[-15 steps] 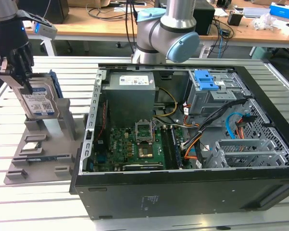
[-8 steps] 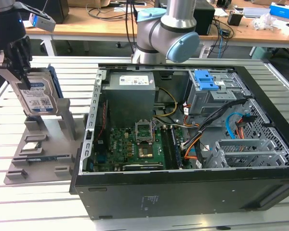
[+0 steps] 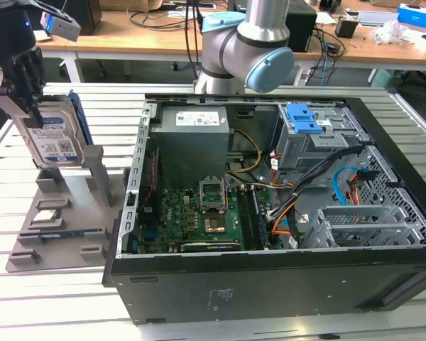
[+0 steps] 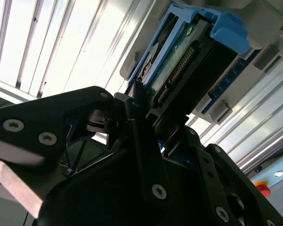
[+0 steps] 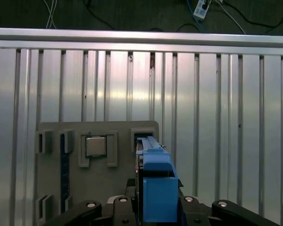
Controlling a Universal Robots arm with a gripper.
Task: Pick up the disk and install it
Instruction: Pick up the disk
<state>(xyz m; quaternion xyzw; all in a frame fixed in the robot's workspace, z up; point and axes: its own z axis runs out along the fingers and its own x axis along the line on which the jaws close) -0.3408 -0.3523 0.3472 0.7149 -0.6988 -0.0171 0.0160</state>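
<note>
Stand post [image 3: 94,177] (grey) seemingly crowds the disk [image 3: 53,142].

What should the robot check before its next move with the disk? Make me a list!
1. Gripper shut on the disk: ok, it clamps both sides of the blue frame.
2. Disk held upright: ok.
3. Disk lifted clear of the grey holder: cannot tell.
4. Computer case open on top: ok.
5. Cables out of the way beside the drive cage: cannot tell.
</note>
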